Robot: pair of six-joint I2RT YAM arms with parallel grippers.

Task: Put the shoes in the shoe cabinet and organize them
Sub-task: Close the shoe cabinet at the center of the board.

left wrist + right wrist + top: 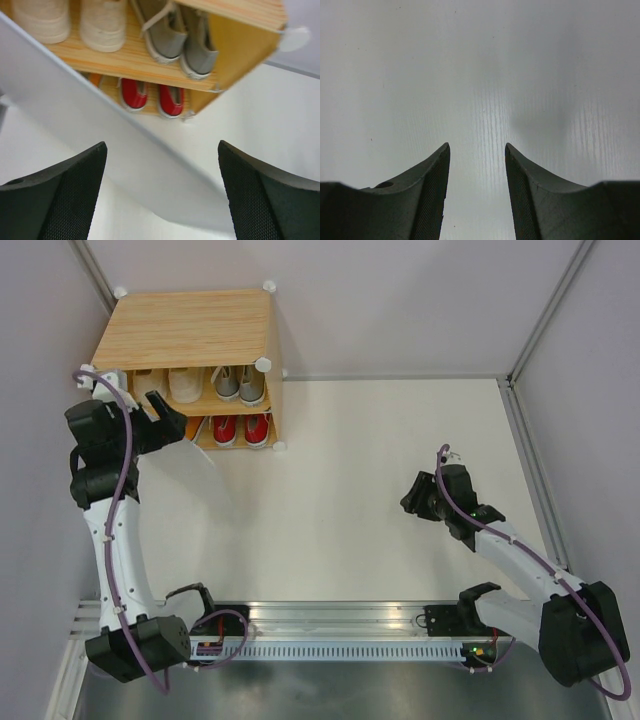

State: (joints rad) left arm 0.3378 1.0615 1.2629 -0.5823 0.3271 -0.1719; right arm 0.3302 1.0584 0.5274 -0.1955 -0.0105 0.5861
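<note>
L gripper (pixel 161 145) gapes wide, empty, just off the cabinet (pixel 190 330) front. The door (pixel 100 135) is swung open and runs slantwise right ahead of it, w/ the shoes beyond: cream (pixel 75 20) & grey (pixel 182 40) pairs up top, orange (pixel 198 428) & red (pixel 152 95) below. All look shelved, so I'd guess closing the door is next, L arm far nearer. R gripper (pixel 412 500) is half-open, empty, well apart over the bare white table (pixel 380 440), walls close round.

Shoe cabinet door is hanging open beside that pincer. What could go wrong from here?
The open left pincer hovers beside the white door; a clumsy push might shove the shoe cabinet instead of swinging the door shut. The grey shoes reach the shelf edge, so the closing door could catch them.
</note>
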